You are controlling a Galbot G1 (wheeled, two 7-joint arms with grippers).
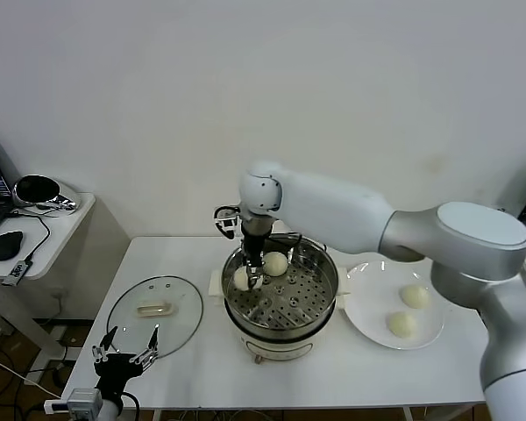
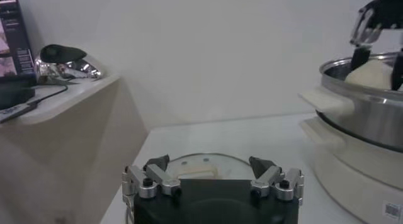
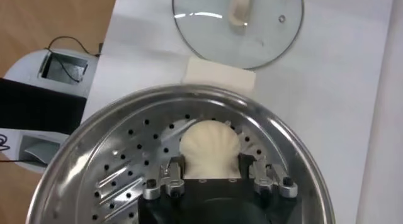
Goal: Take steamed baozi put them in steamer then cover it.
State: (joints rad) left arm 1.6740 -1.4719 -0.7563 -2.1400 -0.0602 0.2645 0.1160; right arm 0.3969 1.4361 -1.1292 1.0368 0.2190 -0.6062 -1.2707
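Observation:
The steamer [image 1: 326, 274] stands mid-table on its cream pot base. My right gripper [image 1: 248, 281] reaches down into its left side, open around a steamed baozi [image 3: 209, 146], with a finger on each side of the bun just above the perforated floor [image 3: 119, 165]. A second baozi [image 1: 275, 262] lies in the basket beside it. Two more baozi [image 1: 413, 296] [image 1: 402, 324] rest on the white plate [image 1: 373, 303]. The glass cover [image 1: 180, 320] lies flat on the table to the left. My left gripper [image 1: 123, 355] hovers open near the cover's front edge [image 2: 189, 161].
A low side table [image 1: 44, 230] at the far left carries a black mouse [image 1: 6, 245], cables and a shiny metal object [image 1: 39, 191]. The wall runs close behind the work table. From the left wrist, the steamer [image 2: 368, 112] looms to one side.

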